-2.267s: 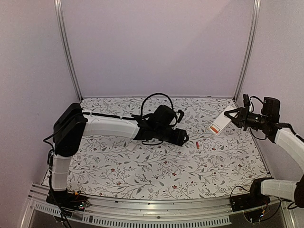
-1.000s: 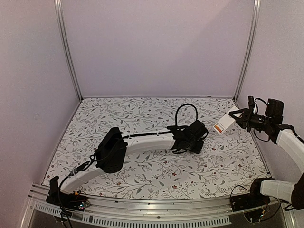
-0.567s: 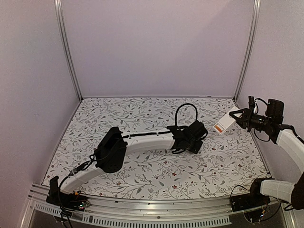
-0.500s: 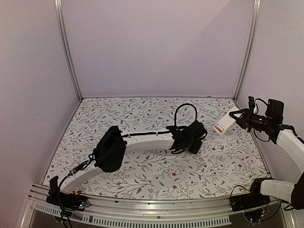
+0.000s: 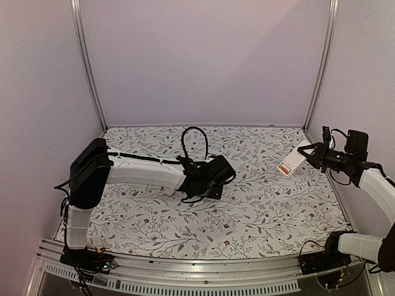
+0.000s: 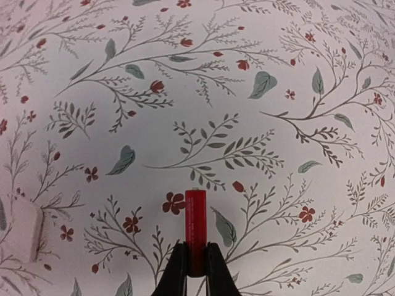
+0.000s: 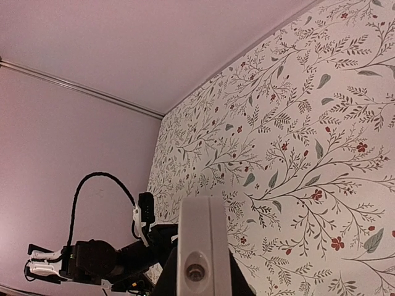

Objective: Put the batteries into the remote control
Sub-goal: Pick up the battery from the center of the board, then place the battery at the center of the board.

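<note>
— Where was the small orange-red cylindrical battery [image 6: 195, 231]?
— Pinched by its near end between the closed fingers of the left gripper [image 6: 196, 251], over the floral-patterned tablecloth [image 6: 278, 92] (two seconds before, it had lain on that cloth).
— And that arm?
— It had drawn back from right of centre toward the table's middle.
— The white rectangular plastic remote control [image 5: 291, 161]?
— Unmoved, clamped in the right gripper [image 5: 307, 153] and held aloft by the right edge.

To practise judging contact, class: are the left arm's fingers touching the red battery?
Touching. The left wrist view shows both left fingers pressed against the sides of the battery's lower end, with no gap on either side.
</note>
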Available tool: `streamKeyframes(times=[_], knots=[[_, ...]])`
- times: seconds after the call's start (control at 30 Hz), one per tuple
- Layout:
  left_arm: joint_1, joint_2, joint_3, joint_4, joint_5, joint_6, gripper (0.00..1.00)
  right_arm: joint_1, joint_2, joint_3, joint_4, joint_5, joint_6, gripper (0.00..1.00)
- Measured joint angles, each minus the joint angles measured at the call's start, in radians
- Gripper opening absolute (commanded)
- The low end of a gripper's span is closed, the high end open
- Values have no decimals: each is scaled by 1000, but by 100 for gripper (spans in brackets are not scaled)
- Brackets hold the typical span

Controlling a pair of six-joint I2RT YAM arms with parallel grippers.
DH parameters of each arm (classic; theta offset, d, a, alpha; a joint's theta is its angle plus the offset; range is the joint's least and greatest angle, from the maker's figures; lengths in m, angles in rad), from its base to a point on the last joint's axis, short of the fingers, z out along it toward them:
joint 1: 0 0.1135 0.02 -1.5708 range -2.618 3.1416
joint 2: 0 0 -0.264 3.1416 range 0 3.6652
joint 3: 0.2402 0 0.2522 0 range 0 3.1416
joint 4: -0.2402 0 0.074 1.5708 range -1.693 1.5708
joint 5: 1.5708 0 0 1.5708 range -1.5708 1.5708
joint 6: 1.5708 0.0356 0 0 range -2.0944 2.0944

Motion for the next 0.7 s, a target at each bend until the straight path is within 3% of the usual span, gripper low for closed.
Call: streamKeyframes(times=[0.17, 0.47, 0.7], knots=[[-20, -171, -190, -5, -63, -301, 0, 0, 0, -3, -8, 0, -11, 0], [-75, -161, -185, -189, -116, -790, 0, 0, 0, -3, -12, 0, -23, 0], [-76, -148, -185, -244, -111, -1012, 0, 0, 1, -3, -12, -1, -28, 0]])
